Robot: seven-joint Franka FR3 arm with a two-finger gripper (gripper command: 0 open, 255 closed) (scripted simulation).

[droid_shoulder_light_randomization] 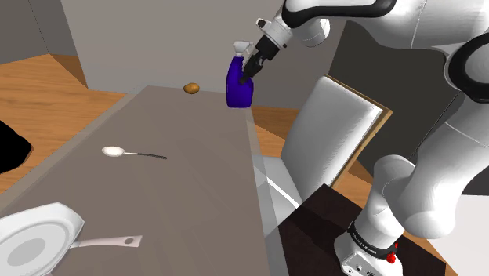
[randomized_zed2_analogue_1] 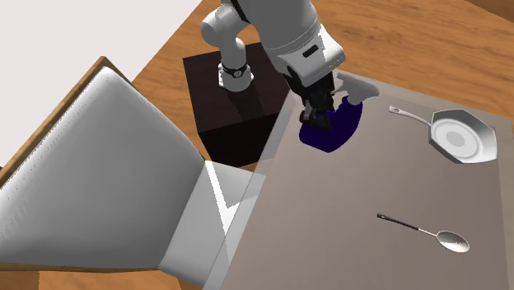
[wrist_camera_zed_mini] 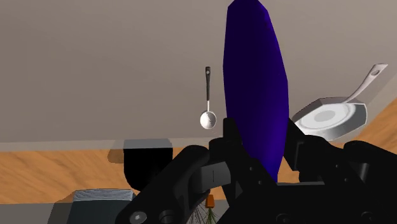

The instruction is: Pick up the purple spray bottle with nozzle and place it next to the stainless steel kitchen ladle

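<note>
Our gripper [droid_shoulder_light_randomization: 249, 75] pinches the bottle [droid_shoulder_light_randomization: 237, 93] around the middle of its body, so it hangs upright, seemingly clear of the table [droid_shoulder_light_randomization: 196, 196]. It is well apart from the ladle [droid_shoulder_light_randomization: 132, 153], beside which we must set it.

Grey table top [droid_shoulder_light_randomization: 196, 204]; white frying pan [droid_shoulder_light_randomization: 35, 239] at its near end, on the shoulder view's left, handle pointing right; small brown round object [droid_shoulder_light_randomization: 191, 88] at the far end; white chair [droid_shoulder_light_randomization: 333, 129] just right of the table; wooden floor [droid_shoulder_light_randomization: 39, 78] around.

White rounded arm [droid_shoulder_light_randomization: 423, 196], dark joint bands [droid_shoulder_light_randomization: 468, 70], black jaws, 1 red base button [droid_shoulder_light_randomization: 392, 251].
</note>
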